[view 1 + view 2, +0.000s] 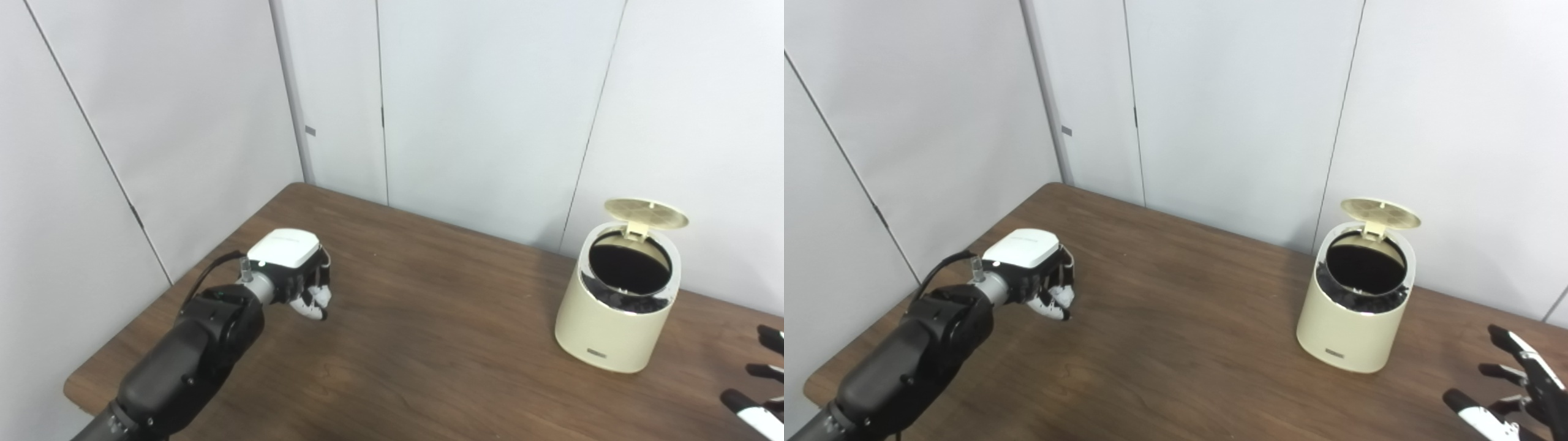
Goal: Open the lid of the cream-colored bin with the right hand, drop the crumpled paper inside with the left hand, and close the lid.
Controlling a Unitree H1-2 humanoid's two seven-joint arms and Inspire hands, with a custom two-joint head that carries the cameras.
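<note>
Near the bench's point(429, 343) left edge I had the left robot hand point(303, 278) curled shut, knuckles down, just over the wood. Something white showed between its fingers, but I could not tell whether that was the crumpled paper or only the white fingertip pads, so I would not swear the paper was in its grip. No loose paper lay anywhere on the bench that I could see. If the paper was in there, I judged it to be light, soft and springy: a gentle closing all round it would do, and it would fall freely once the fingers parted.

Toward the back right of the bench, close to the far edge, stood the bin point(1350, 327), cream-colored and round. Its lid point(1380, 214) was already tipped up on the rear hinge, leaving the dark mouth exposed. The bin looked like light plastic, smooth-sided, likely to slide or tip if knocked. The lid seemed thin and best pushed down at its front lip. A small dark label sat low on the bin's front; I could not read it.

At the bench's near right corner the right robot hand point(1513, 386) waited with fingers spread wide, holding nothing, well apart from the bin.
</note>
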